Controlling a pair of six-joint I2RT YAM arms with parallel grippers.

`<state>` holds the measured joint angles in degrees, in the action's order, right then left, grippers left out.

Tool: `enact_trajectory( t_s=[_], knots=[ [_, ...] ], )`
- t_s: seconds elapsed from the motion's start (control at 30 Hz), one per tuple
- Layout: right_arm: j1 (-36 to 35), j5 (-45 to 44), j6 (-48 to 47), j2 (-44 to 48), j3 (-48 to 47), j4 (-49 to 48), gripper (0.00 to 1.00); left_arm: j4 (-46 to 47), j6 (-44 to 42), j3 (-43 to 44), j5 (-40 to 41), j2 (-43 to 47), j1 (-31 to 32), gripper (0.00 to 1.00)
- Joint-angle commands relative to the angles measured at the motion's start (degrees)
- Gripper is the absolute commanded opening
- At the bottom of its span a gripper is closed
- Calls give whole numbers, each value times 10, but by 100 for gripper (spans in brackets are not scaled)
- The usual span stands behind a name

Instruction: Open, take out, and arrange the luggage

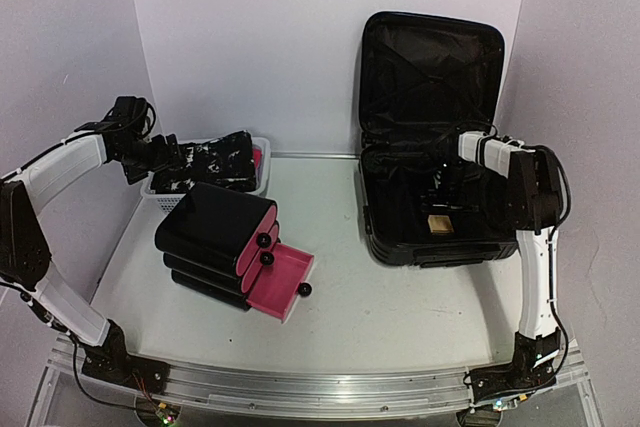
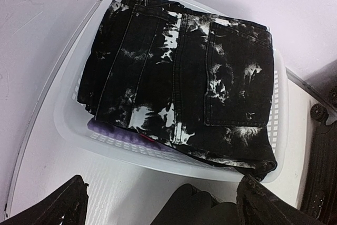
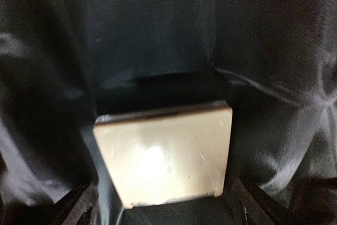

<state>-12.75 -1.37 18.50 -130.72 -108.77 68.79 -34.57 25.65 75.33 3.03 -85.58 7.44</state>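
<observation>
Luggage (image 1: 430,77) is open: lid upright at the back, lower shell flat on the table, hard ribbed black outside, slack and wrinkled black fabric lining inside. Your right arm is by far the nearer one. The right gripper (image 1: 446,199) is already down inside the lower shell, jaws spread wide and holding nothing. To the left of the luggage is the smaller case (image 1: 215,222): smooth black top, pink side, round black knobs, with its bottom drawer (image 1: 282,282) pulled out toward the luggage. Further left of the luggage, at the back, is the white perforated plastic basket (image 2: 68,130), with folded black jeans (image 2: 184,77) splashed with white bleach marks filling it and hanging over its rim. The left gripper (image 1: 170,165) hovers at that basket, well apart from the luggage, also wide open and empty. The smallest item is a flat tan block (image 3: 163,162) lying on the lining inside the luggage, right under the right gripper. It has a glossy face, rounded corners and looks rigid. It's near square, so there's no real long axis to line up on. In the wrist view the fingers sit just outside its left and right edges. I can't tell if they touch it. My read: the next step is closing on the block, and the loose lining could get pinched along with it.
</observation>
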Motion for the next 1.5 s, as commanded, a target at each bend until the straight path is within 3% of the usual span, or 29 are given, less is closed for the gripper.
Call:
enact_trajectory(
  t_s=[0.0,0.2,0.4,0.67,0.97,1.47],
  knots=[
    [4,-18,-10,-15,-28,5,89,-1,8,23,-1,8,0,98],
    [4,-18,-18,-17,-22,4,82,-2,12,11,3,23,0,98],
    [4,-6,-21,-11,-16,4,68,-2,13,-1,1,38,0,98],
    [4,-6,-32,33,1,-3,61,-5,7,-4,-17,60,0,99],
    [8,-8,-13,52,22,-7,85,-16,18,-17,-53,102,0,99],
    [15,1,-29,-13,3,-28,86,-18,39,-37,-47,130,0,99]
  ],
)
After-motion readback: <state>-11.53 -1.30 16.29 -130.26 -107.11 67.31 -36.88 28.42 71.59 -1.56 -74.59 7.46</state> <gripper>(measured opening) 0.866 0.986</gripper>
